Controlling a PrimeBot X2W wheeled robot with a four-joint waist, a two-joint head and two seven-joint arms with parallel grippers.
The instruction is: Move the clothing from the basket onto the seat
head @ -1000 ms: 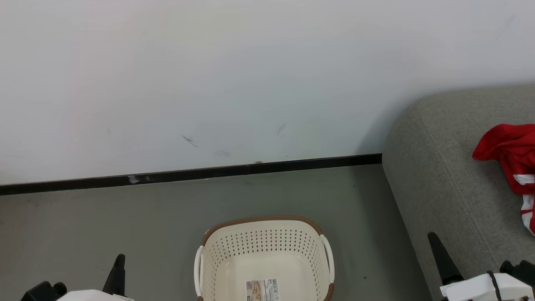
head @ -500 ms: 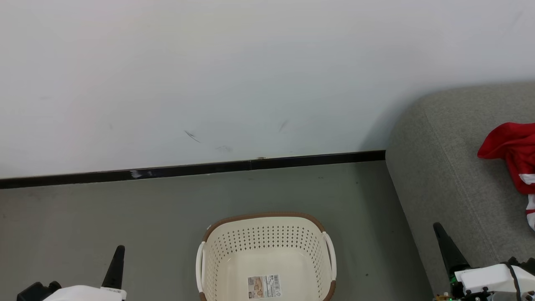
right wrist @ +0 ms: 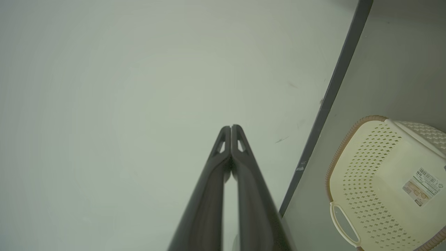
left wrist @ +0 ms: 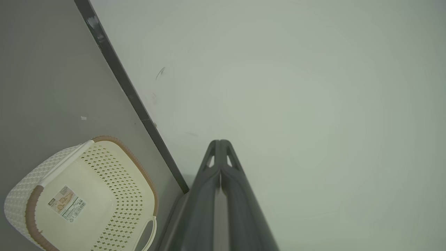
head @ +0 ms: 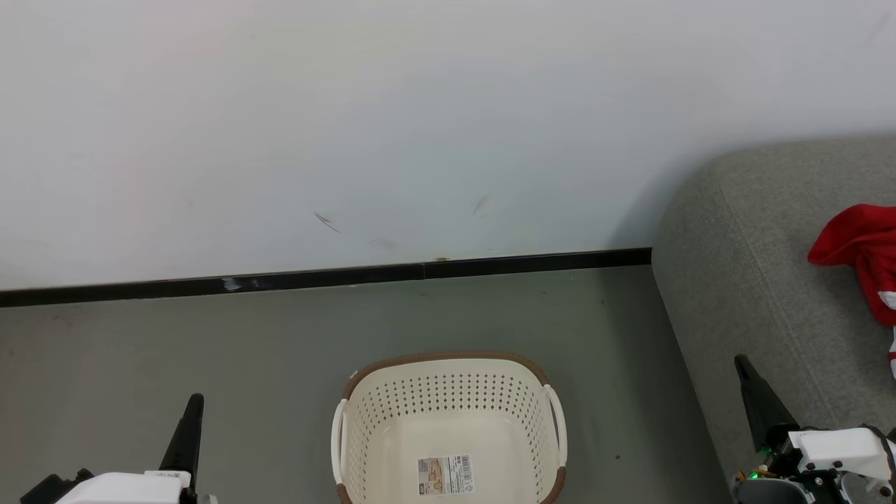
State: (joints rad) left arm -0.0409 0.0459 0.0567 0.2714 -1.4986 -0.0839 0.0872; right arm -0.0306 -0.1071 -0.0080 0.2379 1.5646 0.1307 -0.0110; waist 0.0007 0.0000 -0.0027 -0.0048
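**A:** What is in the basket (head: 448, 392)?

**B:** Its cream floor lies open to the head view, with a label sticker (head: 445, 476) stuck flat on it. The perforated walls, brown rim and white side handles are all plain to see.

**A:** And the clothing?

**B:** The clothing (head: 861, 245) lies on the seat (head: 756, 280). It is a crumpled red heap with a little white, cut off by the right edge of the head view and well apart from the basket.

**A:** Where does the basket stand?

**B:** It stands upright on the grey floor (head: 210, 350), to the left of the seat's rounded end. It is out from the pale wall (head: 350, 105) and its black skirting board (head: 315, 278).

**A:** The pincers?

**B:** The left pincer (left wrist: 220, 142) has its two dark fingers pressed tip to tip, gripping nothing, and it sits to the basket's left. The right pincer (right wrist: 231, 127) is closed the same way, at the basket's right and in front of the seat's edge. Both are apart from the basket and the clothing.
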